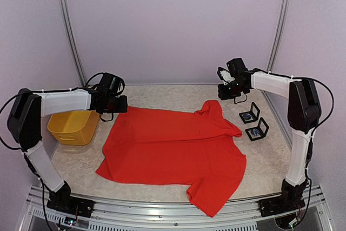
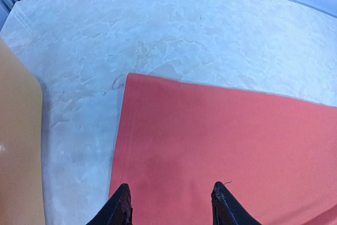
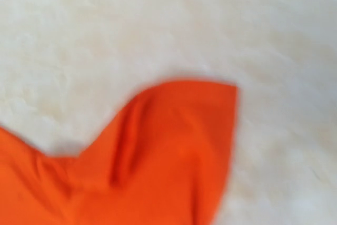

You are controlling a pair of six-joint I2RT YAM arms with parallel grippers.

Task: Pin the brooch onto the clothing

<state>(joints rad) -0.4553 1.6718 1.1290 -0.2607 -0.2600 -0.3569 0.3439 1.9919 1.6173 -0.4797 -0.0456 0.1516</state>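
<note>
The red T-shirt lies spread flat on the table, its neck toward the right. My left gripper is low over the shirt's far left corner. In the left wrist view it is open and empty, with both fingertips above the red cloth near its edge. My right gripper hovers just beyond the shirt's far sleeve. Its fingers do not show in the blurred right wrist view. Two small black display cases stand right of the shirt, each holding something small that I cannot make out.
A yellow bin stands at the left, close to my left arm, and also shows in the left wrist view. The pale table ends at walls at the back and on both sides.
</note>
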